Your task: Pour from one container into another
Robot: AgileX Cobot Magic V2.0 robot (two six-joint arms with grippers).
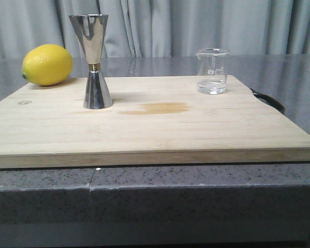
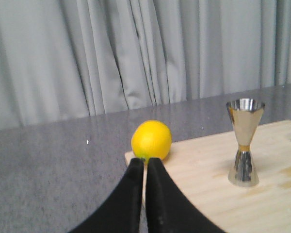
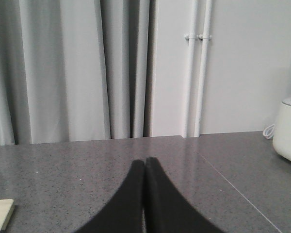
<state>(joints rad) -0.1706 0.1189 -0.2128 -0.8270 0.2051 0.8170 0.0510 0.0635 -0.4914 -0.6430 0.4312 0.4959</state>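
Note:
The clear glass beaker [image 1: 213, 71] stands upright at the back right of the wooden board [image 1: 144, 129], with a little clear liquid in it. The steel jigger [image 1: 96, 62] stands upright on the board's left part, and it shows again as the jigger [image 2: 244, 142] in the left wrist view. My left gripper [image 2: 145, 160] is shut and holds nothing, off the board's left corner, well short of the jigger. My right gripper [image 3: 145, 160] is shut and empty over bare counter, with only a board corner [image 3: 1, 212] in its view. Neither gripper shows in the front view.
A yellow lemon [image 1: 47, 64] lies at the board's back left corner; the lemon [image 2: 151, 140] sits well beyond my left fingertips. A brownish wet stain [image 1: 160, 107] marks the board's middle. A black handle [image 1: 268, 100] pokes out behind the board's right side. A white appliance [image 3: 288, 131] stands far right.

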